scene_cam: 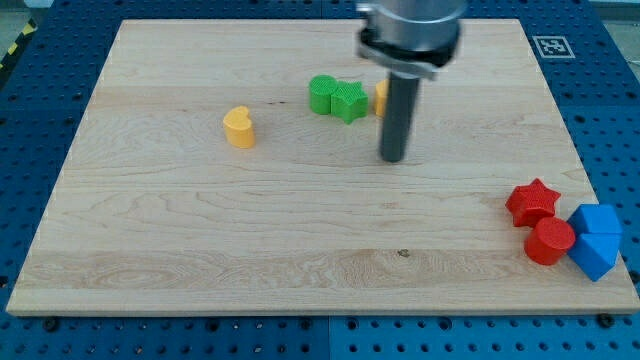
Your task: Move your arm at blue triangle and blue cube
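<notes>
Two blue blocks lie touching at the board's lower right edge: the upper blue block (598, 219) looks like the cube, the lower blue one (595, 254) like the triangle; their shapes are hard to make out. My tip (393, 158) stands on the board near its middle top, far to the left of and above both blue blocks. A red star (531, 201) and a red cylinder (549, 241) sit just left of the blue blocks, touching them.
Two green blocks (336, 97) sit together just left of the rod, near the top. An orange-yellow block (381, 98) is mostly hidden behind the rod. A yellow heart-like block (239, 128) lies further left. The wooden board (200, 250) rests on a blue pegboard table.
</notes>
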You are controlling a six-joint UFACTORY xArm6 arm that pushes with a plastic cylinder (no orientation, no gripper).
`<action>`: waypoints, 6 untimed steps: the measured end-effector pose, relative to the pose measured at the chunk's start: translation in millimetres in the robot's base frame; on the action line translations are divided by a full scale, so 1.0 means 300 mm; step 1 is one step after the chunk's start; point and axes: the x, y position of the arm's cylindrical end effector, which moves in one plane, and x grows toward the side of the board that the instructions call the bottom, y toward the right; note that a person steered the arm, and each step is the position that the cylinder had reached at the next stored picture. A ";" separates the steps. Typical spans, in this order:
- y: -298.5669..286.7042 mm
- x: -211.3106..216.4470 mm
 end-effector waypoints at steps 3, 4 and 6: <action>0.773 0.148; 0.794 0.168; 0.731 0.524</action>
